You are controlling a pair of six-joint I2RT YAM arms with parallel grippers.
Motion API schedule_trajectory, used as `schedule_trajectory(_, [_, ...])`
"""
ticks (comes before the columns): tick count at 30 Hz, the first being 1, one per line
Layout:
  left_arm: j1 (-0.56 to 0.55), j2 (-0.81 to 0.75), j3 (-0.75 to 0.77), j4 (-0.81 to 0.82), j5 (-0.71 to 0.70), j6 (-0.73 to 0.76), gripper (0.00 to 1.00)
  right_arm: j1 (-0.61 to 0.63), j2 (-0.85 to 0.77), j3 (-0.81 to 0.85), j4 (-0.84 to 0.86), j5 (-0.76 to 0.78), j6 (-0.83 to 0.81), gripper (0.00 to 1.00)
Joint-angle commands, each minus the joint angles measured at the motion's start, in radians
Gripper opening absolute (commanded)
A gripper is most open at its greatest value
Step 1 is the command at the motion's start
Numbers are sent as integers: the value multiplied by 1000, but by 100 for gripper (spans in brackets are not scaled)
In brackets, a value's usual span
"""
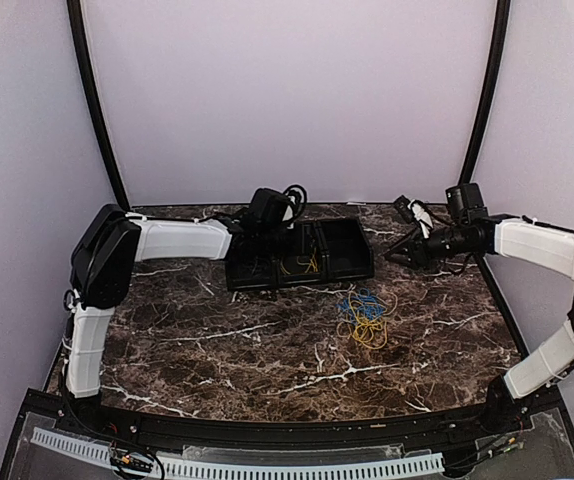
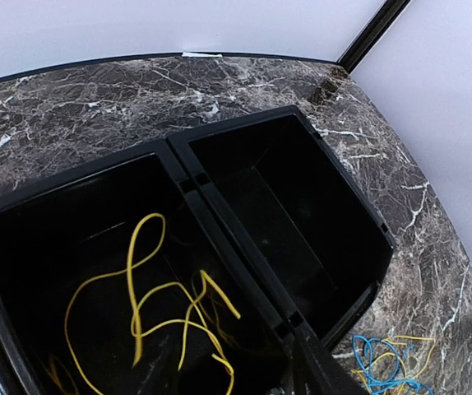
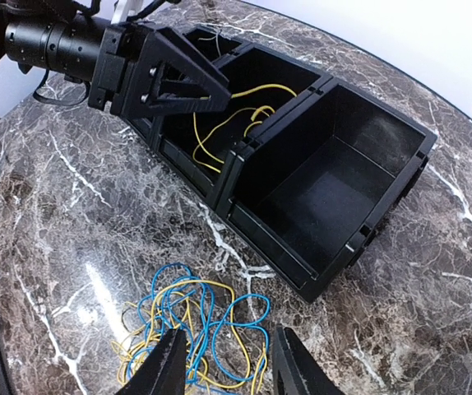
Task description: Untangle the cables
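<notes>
Pale lilac walls close in a dark marble bench [image 1: 217, 350] with white veins, and both arms are bolted at its near edge. We note a black tray [image 3: 326, 197] with three compartments toward the back of the bench, slightly left of centre.

The cables are in two places. One yellow cable [image 2: 170, 286] lies loose in the tray's middle compartment, looping across its floor. A small bundle [image 1: 364, 315] of blue and yellow loops sits on the bare bench in front of the tray's right end, near it but not touching. The right compartment holds nothing we can see.

The left arm [image 1: 177, 238] reaches across to the tray, and the left jaws hang over its middle compartment, above the yellow cable and not gripping it. These jaws are apart.

The right arm [image 1: 532, 245] comes in from the right side. The right jaws are apart with nothing between them. In the right wrist view they frame the bundle lying below. From above they sit off the tray's right end, clear of the bundle.
</notes>
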Motion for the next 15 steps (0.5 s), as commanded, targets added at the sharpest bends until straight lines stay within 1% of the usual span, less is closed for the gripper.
schedule_trajectory(1, [-15,-171,-8,-118,2,-2,55,-8,-12,187,-73,-70,22,39])
schedule_trajectory(3, [-18,-226,-33,-157,-14,-6,66,-8,-2,284,-126,-87,35,39])
schedule_trajectory(4, [-20,-247,-45,-180,-35,-7,76,-9,1,320,-148,-94,42,39])
schedule_trajectory(5, [-20,-291,-67,-193,-73,-20,87,-10,0,345,-156,-97,59,39])
schedule_trajectory(6, [-20,-331,-73,-245,-97,-38,96,-9,-4,357,-157,-99,69,39])
schedule_trajectory(7, [-20,-351,-76,-280,-136,-69,97,-9,-13,357,-156,-100,70,39])
schedule_trajectory(8, [-17,-389,-76,-328,-138,-70,98,-8,-22,344,-149,-101,69,39])
schedule_trajectory(11, [-15,-461,-75,-404,-141,-50,99,-10,-63,272,-118,-70,60,40])
schedule_trajectory(14, [-14,-577,-103,-365,-132,-52,99,-9,-81,208,-111,-45,48,40])
schedule_trajectory(15, [-14,-606,-112,-305,-106,-61,99,-10,-82,198,-113,-41,42,40])
